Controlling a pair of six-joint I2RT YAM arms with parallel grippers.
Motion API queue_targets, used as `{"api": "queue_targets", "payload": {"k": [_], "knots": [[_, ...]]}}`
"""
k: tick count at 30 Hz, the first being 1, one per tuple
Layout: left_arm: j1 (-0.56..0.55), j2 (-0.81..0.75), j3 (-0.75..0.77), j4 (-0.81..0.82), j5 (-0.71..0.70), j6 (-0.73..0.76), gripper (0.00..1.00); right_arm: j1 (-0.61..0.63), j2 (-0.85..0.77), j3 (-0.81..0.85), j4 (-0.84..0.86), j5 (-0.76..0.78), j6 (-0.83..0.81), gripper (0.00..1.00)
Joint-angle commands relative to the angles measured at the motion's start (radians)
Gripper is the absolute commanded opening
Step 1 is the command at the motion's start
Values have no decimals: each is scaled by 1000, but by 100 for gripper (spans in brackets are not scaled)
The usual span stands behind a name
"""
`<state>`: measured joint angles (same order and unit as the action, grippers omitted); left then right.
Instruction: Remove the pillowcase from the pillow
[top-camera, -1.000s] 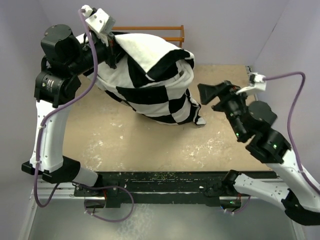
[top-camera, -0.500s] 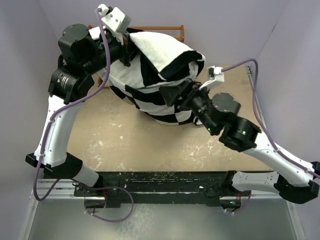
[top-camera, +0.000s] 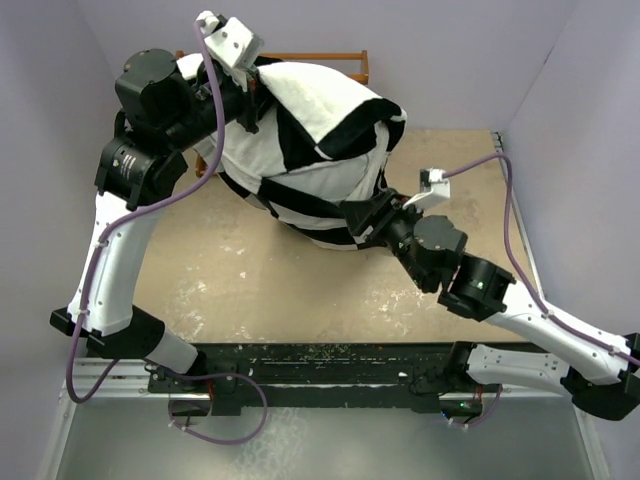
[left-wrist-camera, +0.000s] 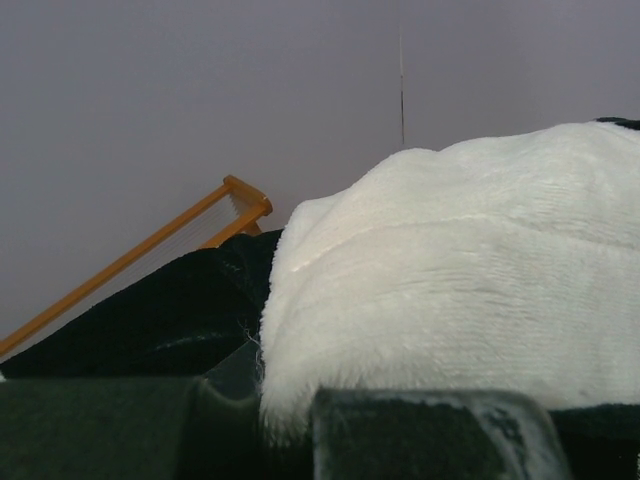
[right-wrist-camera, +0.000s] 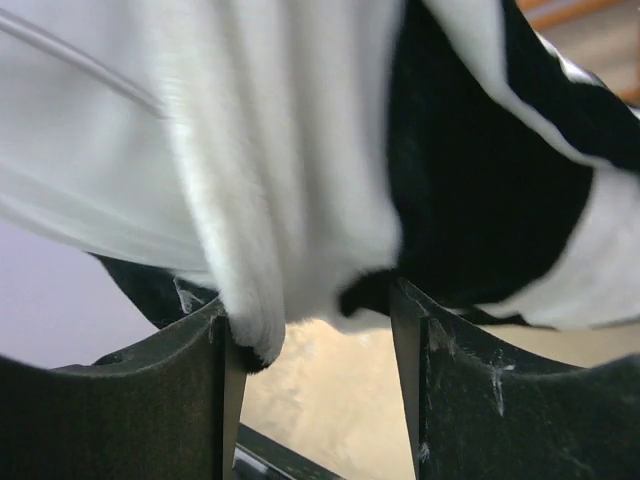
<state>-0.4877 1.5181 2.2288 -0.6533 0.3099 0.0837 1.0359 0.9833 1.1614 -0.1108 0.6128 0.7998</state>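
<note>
The right gripper (top-camera: 362, 222) has dropped to the lower edge of the fleecy black-and-white checkered pillowcase (top-camera: 300, 150), upper centre, jaws spread around a hanging fold; the left gripper (top-camera: 249, 104) pinches its top.

No text, label, brand, number or sign can be read in any view.

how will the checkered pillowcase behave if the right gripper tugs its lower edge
Probably floppy: the pillowcase hangs in loose folds between the open fingers of the right gripper. Its fleecy pile likely resists slipping once pinched.
</note>
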Motion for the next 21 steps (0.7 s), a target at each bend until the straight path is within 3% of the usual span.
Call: {"api": "queue_targets", "payload": {"k": [1,7,11,16,21], "knots": [[-8,-28,24,65,-37,25,0,-22,-19,-111,-19,54,23,57],[-8,-29,49,46,-20,18,0,-96,27,-47,-116,3,-101,56],[-8,-48,40,44,-32,37,0,-98,-26,81,-252,34,-189,68],[-8,-63,21,42,-52,61,0,-94,-156,107,-185,-69,-301,81],[-8,-54,19,21,-69,62,0,-65,-109,226,-120,-227,-403,86]]}}
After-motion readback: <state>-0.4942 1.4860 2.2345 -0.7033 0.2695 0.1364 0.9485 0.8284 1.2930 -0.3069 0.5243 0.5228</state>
